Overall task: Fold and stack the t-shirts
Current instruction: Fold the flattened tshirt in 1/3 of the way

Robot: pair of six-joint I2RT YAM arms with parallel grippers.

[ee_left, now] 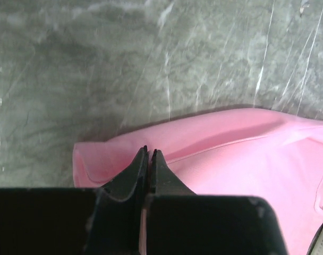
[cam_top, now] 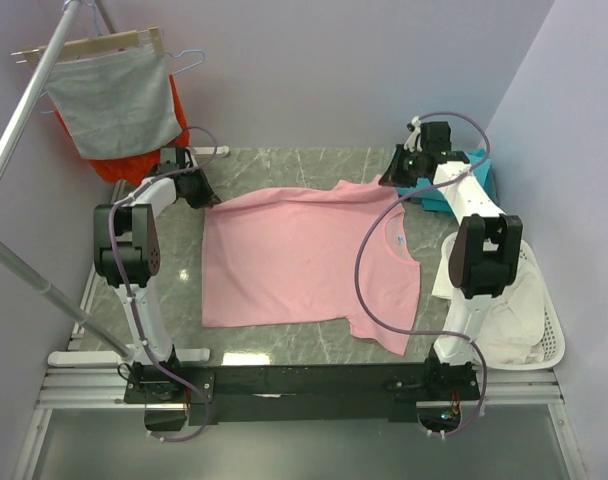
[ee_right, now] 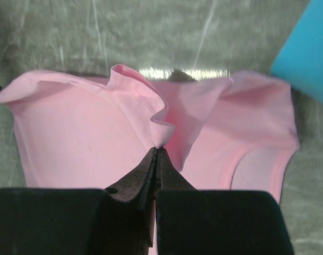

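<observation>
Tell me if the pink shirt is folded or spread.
Spread, not folded: the pink shirt lies mostly flat, left gripper and right gripper pinching its far edge.

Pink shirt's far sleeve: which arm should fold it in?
Right, probably. The right gripper is shut on the pink t-shirt at that sleeve; the left gripper pinches the far hem corner, at the shirt's other end.

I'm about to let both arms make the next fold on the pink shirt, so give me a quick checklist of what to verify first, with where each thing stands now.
1. Left gripper shut on the far edge of the pink t-shirt: ok.
2. Right gripper shut on it: ok, pinching a raised fold.
3. Fabric smooth at the right grip: not ok, bunched.
4. Teal t-shirts apart from the pink one: not ok, a teal corner meets its edge.
5. Layers caught in each grip: cannot tell.
</observation>
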